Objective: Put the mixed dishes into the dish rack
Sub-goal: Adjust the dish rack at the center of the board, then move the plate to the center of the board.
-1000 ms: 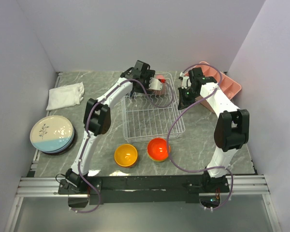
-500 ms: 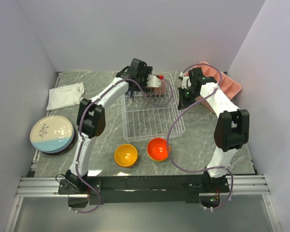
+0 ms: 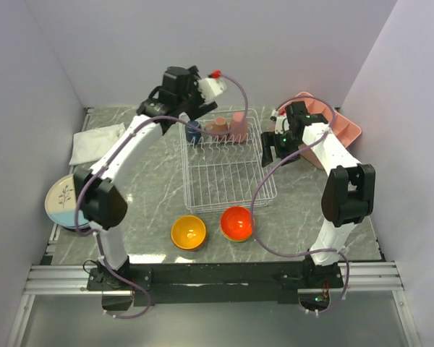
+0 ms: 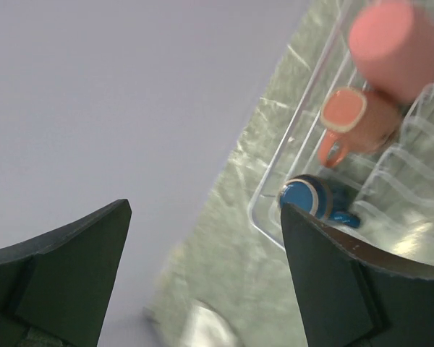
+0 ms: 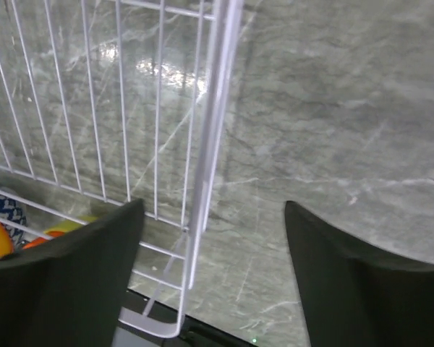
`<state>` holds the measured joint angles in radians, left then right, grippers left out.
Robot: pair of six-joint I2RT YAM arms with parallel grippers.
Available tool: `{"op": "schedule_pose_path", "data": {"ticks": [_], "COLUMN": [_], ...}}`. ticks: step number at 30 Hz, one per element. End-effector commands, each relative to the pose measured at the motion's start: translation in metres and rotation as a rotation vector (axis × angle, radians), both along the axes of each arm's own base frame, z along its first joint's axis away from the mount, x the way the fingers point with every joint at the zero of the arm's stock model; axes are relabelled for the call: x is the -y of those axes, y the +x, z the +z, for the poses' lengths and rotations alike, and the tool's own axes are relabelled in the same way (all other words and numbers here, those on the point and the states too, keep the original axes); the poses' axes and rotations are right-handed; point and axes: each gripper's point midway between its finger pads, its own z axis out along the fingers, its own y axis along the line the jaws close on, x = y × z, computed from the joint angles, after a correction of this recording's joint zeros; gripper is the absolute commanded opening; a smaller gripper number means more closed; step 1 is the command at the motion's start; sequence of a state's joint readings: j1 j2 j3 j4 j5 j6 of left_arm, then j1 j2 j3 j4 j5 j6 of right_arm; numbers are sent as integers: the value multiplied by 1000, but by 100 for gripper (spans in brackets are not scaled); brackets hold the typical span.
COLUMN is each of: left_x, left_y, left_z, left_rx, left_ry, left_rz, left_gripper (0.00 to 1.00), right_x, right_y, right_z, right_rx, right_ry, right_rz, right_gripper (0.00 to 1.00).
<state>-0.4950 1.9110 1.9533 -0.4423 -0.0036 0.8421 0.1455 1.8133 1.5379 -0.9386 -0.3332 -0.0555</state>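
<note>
Hovering open and empty, right jaws frame white wire dish rack (image 5: 218, 87) rim; left jaws gape empty, navy round cup (image 4: 304, 196), two pink cups (image 4: 358, 119) racked beyond their tips.

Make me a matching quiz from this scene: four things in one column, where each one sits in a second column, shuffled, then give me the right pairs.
Things:
1. navy cup
2. yellow bowl
3. white cloth
4. stack of plates

Places:
A. left edge of the table, towards the near side
B. inside the dish rack, at its far end
C. on the table just in front of the dish rack, beside the red bowl
D. far left part of the table

Pairs: 1-B, 2-C, 3-D, 4-A
</note>
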Motion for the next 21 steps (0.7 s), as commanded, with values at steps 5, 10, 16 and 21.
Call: {"op": "schedule_pose_path", "data": {"ticks": [5,10,16,21], "left_x": [-48,-103,-211,-284], "left_y": [-60,-75,-109,-165], "left_z": [23,-1,-20,-56], "left_rx": [-183,-256,-386,-498], "left_ry": [-594,-635,-418,-247], "left_rz": [353,471,694,838], "left_gripper": [91,90,86,89], "right_x": [30,16,-18,-67], "right_y": [2,0,4,-13], "right_z": [69,101,132,148], "right_rx": [270,414,495,523], "right_ry": [-85,-35,125,253], "right_rz": [10,154,204,366], "right_gripper": [100,100,100,100]}}
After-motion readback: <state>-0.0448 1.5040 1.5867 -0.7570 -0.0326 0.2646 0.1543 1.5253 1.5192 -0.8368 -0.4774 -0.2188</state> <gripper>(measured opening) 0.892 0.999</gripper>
